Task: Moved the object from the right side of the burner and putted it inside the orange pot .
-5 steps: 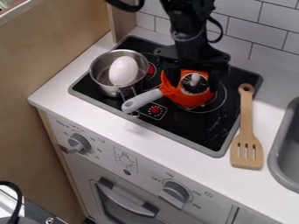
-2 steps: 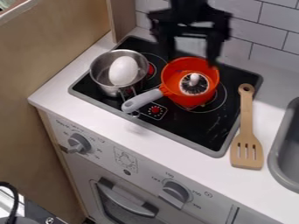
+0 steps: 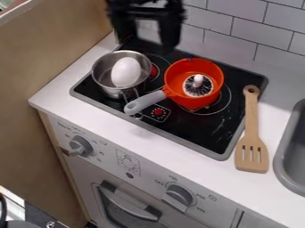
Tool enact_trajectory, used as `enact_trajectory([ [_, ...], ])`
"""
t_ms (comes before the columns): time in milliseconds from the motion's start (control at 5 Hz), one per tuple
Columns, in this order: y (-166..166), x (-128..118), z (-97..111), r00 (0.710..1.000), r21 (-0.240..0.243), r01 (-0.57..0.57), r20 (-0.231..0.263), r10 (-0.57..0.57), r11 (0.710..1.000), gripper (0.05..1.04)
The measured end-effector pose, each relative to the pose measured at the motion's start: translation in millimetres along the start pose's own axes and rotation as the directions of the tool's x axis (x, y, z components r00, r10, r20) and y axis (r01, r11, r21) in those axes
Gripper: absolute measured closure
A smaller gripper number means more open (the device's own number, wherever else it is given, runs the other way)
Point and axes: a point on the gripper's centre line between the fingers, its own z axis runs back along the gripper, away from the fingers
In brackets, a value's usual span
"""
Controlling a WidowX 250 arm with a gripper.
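Object [image 3: 198,86] in orange pot [image 3: 194,67], underside hidden; sink [image 3: 293,156] cropped

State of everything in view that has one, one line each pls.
Gripper: open, holding nothing, above the stove's back left part
Orange pot: upright, unlidded, object inside
Black-and-white object: in the orange pot, pale knob up
Metal pot: upright, unlidded, egg inside
White egg: whole
Wooden spatula: lying, slotted end on the counter
Oven door: closed
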Motion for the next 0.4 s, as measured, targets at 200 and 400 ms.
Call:
enact_trajectory([
  [200,13,-6,-4,1.0,-0.016,0.013,-0.008,-0.013,1.0,0.084],
  [400,26,-6,-5,0.997,-0.011,0.072,0.018,-0.072,0.997,0.084],
])
